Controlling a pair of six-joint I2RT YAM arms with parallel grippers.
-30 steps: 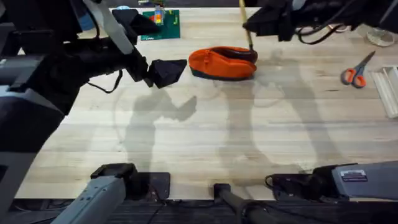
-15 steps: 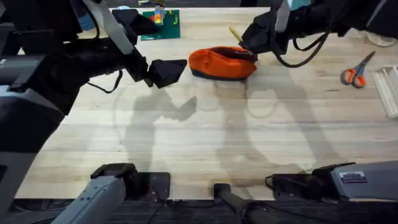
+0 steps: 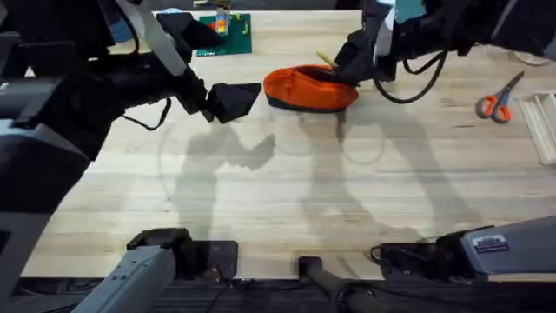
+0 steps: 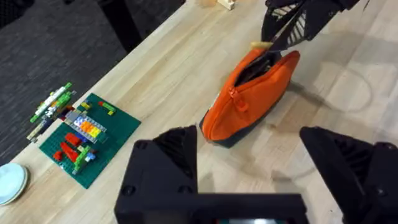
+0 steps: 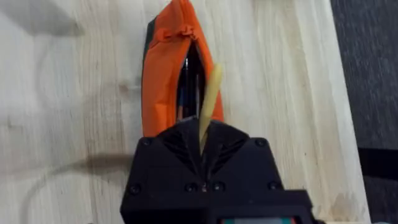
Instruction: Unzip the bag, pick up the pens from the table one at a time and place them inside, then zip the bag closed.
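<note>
Both arms are matte black, with blocky angular housings. The left gripper [image 3: 233, 99] has broad wedge-shaped black fingers [image 4: 171, 149]. The right gripper [image 3: 349, 63] is a faceted black block with small screws along its front face. Black cables loop under the right arm. Grey base units sit at the table's near edge; the right one carries a white label.

- Orange-handled scissors [image 3: 497, 102]: well right of the right pincer.
- Green brick baseplate [image 4: 84, 137] with coloured bricks: beyond the left pincer.
- White round object [image 4: 11, 183] beside the baseplate.
</note>
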